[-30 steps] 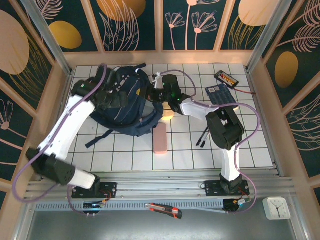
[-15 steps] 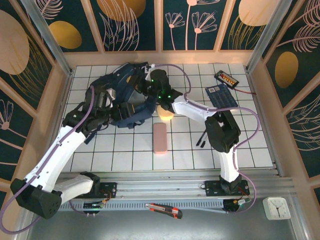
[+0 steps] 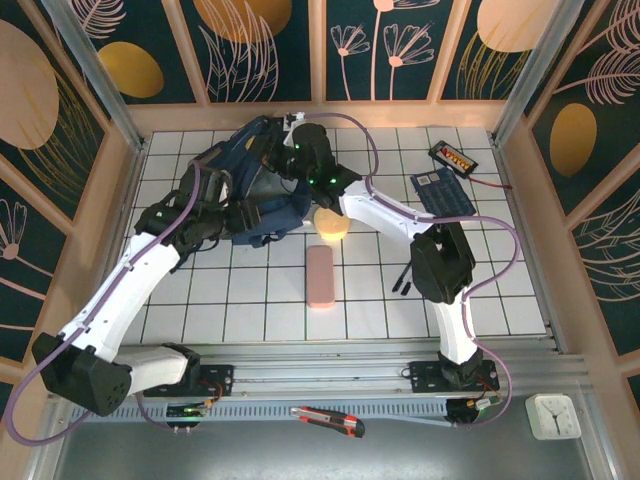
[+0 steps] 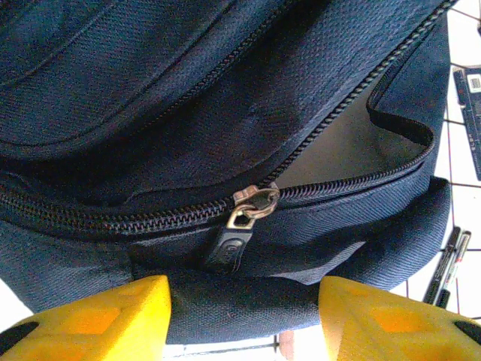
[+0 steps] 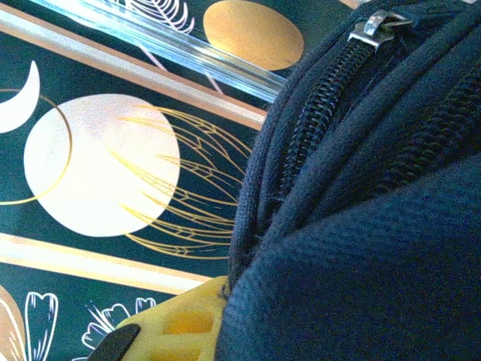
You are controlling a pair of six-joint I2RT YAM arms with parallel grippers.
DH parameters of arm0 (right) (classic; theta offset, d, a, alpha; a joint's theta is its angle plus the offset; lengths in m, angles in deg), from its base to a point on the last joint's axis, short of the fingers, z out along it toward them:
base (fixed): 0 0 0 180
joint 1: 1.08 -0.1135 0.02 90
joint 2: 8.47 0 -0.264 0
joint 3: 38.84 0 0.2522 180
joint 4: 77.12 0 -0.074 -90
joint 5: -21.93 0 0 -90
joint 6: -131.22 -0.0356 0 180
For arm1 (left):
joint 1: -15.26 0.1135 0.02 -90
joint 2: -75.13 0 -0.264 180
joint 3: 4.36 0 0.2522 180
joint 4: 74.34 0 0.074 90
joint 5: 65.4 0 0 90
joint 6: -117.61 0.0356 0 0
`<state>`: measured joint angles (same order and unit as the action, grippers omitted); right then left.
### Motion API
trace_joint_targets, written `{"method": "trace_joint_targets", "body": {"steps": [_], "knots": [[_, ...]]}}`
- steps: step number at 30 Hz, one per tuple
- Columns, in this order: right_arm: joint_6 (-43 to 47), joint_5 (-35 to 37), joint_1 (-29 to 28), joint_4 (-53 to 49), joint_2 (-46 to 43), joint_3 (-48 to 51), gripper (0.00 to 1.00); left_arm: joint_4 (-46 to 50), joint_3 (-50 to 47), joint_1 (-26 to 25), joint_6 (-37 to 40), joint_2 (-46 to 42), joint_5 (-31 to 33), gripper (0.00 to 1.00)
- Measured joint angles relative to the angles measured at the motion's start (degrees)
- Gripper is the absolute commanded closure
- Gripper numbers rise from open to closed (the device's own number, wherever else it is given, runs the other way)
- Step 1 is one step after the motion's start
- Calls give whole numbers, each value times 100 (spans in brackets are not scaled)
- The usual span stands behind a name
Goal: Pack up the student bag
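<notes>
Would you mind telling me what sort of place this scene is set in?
Most likely a lab test cell for robotics, not a classroom: a white gridded table boxed in by decorative panels, an aluminium rail along its near edge, and a bag staged on top.

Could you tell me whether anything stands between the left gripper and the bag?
Nothing visible does. The left gripper is right at the bag: its yellow fingers flank a fold of navy fabric just below the zip pull, with no other thing between.
</notes>
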<state>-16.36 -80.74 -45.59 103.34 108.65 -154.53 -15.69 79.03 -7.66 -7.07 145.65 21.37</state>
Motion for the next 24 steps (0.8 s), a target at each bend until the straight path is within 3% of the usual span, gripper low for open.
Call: {"method": "trace_joint_targets", "body": {"steps": [14, 23, 24], "knots": [[-44, -44, -7, -35, 7, -2, 100, 251, 518, 0, 337, 568, 339, 58], [-42, -90, -7, -125, 7, -70, 100, 319, 562, 0, 503, 796, 424, 100], [-42, -90, -7, -127, 7, -70, 100, 330, 586, 0, 516, 822, 417, 100]]}}
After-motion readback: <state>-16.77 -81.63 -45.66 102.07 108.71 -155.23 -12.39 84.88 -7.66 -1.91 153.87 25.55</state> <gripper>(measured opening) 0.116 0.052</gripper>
